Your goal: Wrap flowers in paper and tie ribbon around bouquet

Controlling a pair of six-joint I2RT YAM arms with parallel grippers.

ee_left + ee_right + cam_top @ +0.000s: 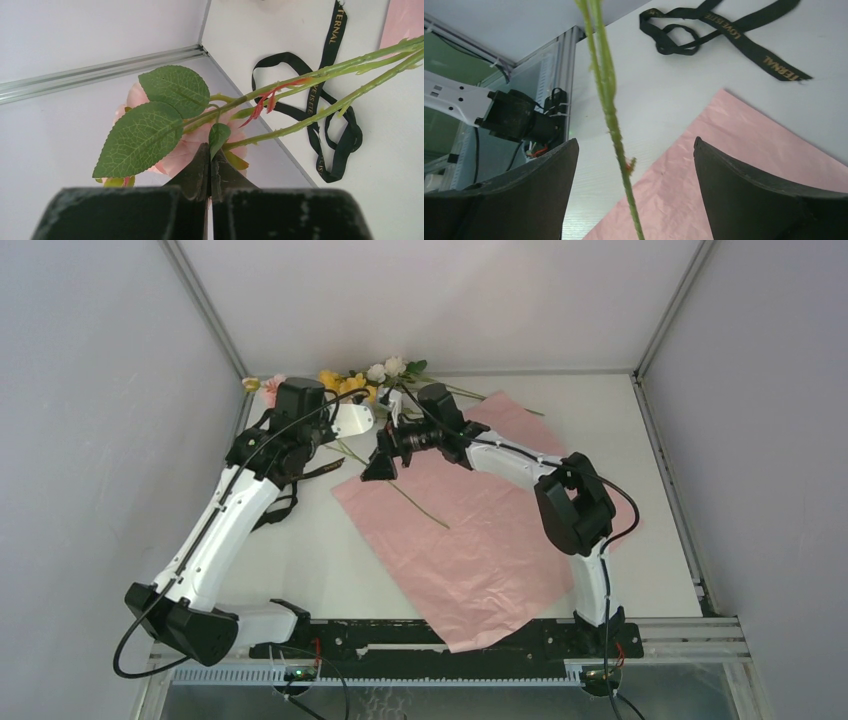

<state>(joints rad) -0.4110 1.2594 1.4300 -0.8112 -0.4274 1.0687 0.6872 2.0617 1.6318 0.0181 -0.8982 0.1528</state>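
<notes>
Flowers between clamped left fingers

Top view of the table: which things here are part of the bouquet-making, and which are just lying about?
Part of the job:
- flowers, one spray pinched in the shut left gripper, a stem between the open right gripper fingers
- paper, spread flat, pink face up
- ribbon, loose on the table

Just there:
- metal rail
- slotted cable duct
</notes>
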